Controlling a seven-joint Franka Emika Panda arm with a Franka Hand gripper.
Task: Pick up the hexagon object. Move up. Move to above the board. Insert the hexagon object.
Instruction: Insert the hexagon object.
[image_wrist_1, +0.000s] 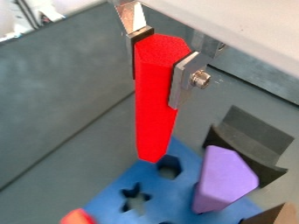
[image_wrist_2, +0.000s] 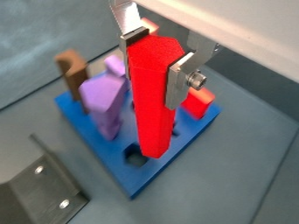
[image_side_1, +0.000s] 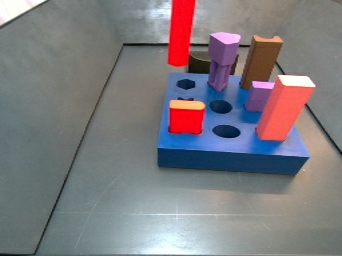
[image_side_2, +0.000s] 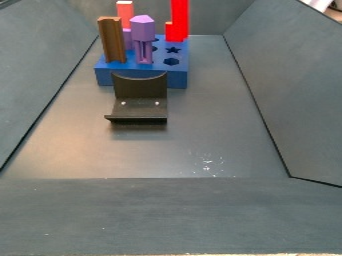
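Observation:
My gripper (image_wrist_1: 163, 54) is shut on the top of the hexagon object (image_wrist_1: 152, 96), a tall bright red rod, and it shows the same way in a wrist view (image_wrist_2: 160, 57). The rod (image_wrist_2: 152, 96) hangs upright with its lower end just above a dark hole of the blue board (image_wrist_2: 176, 156). In both side views the rod (image_side_1: 181, 30) (image_side_2: 178, 18) stands over the board (image_side_1: 227, 152) (image_side_2: 107, 72) near one corner. The gripper itself is cut off by the top edge there.
On the board stand a purple peg (image_side_1: 223, 60), a brown peg (image_side_1: 263, 58), a salmon-red block with a white top (image_side_1: 287, 105), a short red block with a yellow top (image_side_1: 186, 117) and a small purple peg (image_side_1: 261, 95). The fixture (image_side_2: 139, 97) stands beside the board. Grey bin walls surround the floor.

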